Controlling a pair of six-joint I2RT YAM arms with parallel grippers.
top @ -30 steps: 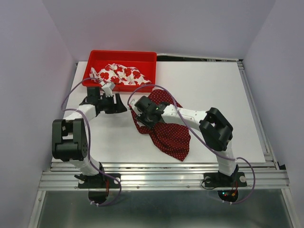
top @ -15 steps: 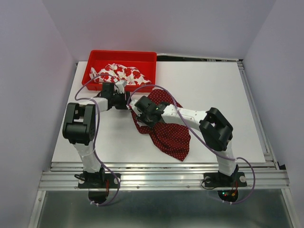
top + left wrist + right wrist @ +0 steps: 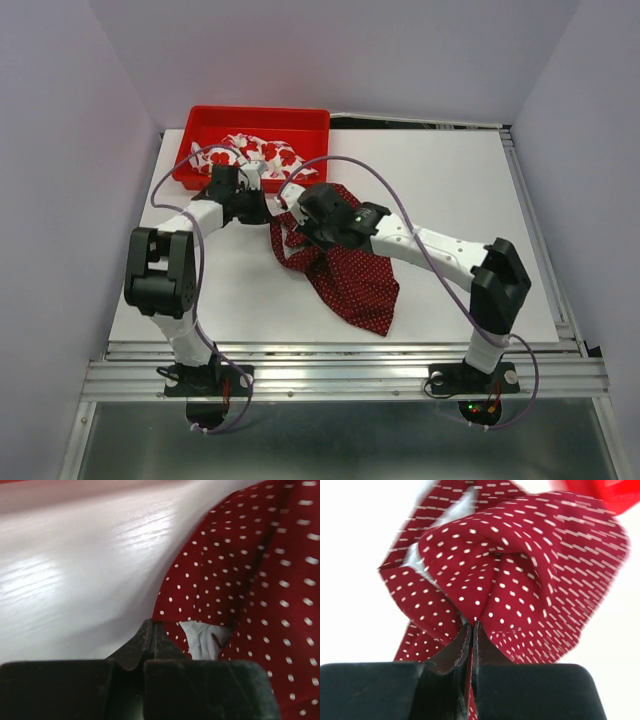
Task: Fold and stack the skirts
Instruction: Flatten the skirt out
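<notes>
Red plastic tray (image 3: 258, 112) on white table (image 3: 450, 190), at its far left corner

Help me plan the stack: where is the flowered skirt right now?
In the top view, the flowered skirt lies bunched inside the red tray at the far-left corner of the table, just beyond the left gripper.
</notes>
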